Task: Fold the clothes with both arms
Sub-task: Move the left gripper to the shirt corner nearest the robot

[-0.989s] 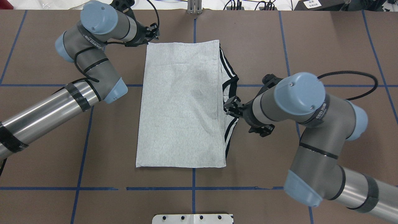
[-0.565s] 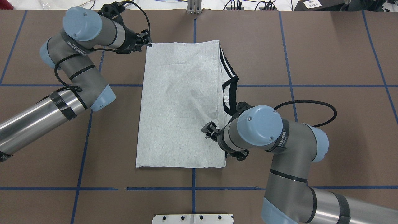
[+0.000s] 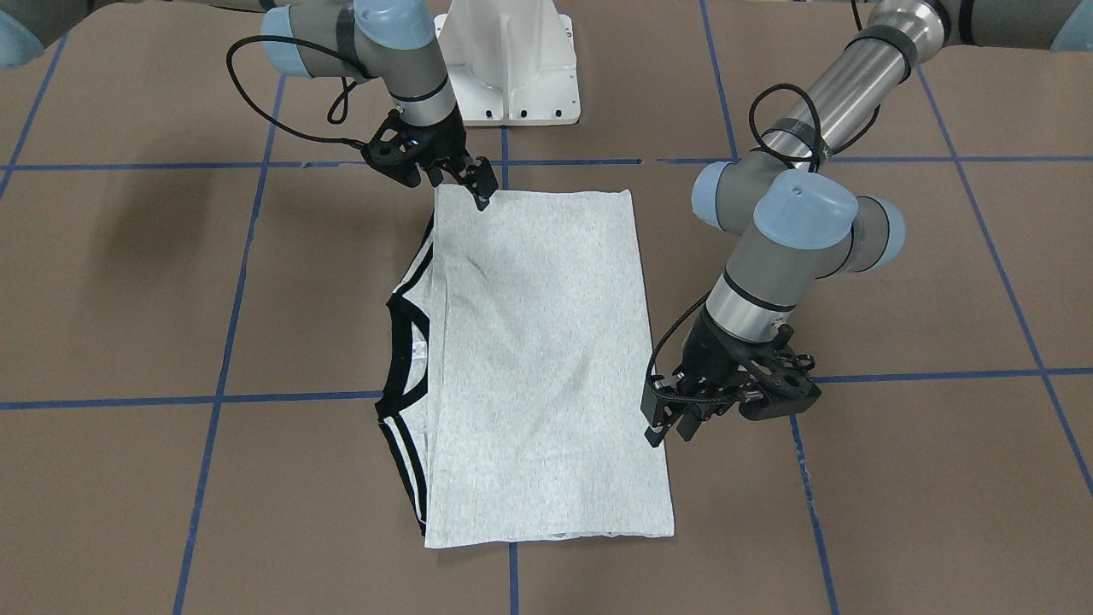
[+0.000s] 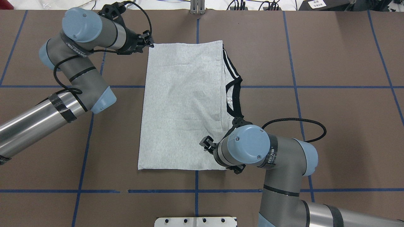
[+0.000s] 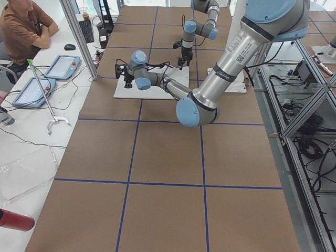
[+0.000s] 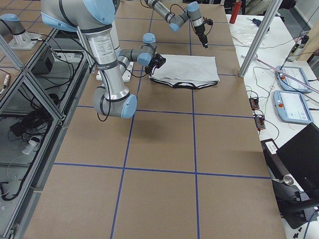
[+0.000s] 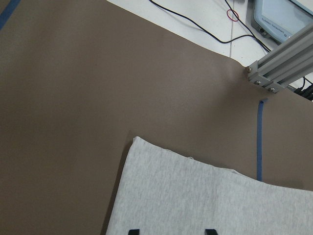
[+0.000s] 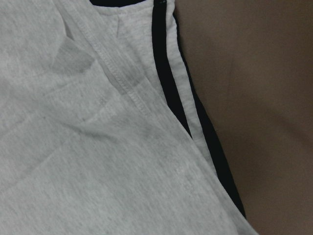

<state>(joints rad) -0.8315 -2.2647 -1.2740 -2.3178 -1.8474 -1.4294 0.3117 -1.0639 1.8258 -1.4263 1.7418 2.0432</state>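
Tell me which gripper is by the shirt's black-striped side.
The right gripper, over the T-shirt's near corner beside the black stripes; the left gripper is at the plain far corner.

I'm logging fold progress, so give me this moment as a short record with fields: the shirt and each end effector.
Shirt: grey T-shirt, folded to a rectangle, flat on table; black collar shows on robot's right.
Left end effector: open, at the far left corner.
Right end effector: by the near right corner; open.

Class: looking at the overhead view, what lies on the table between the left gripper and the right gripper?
Only the folded grey T-shirt, running from the left gripper to the right gripper; the overhead view shows it.
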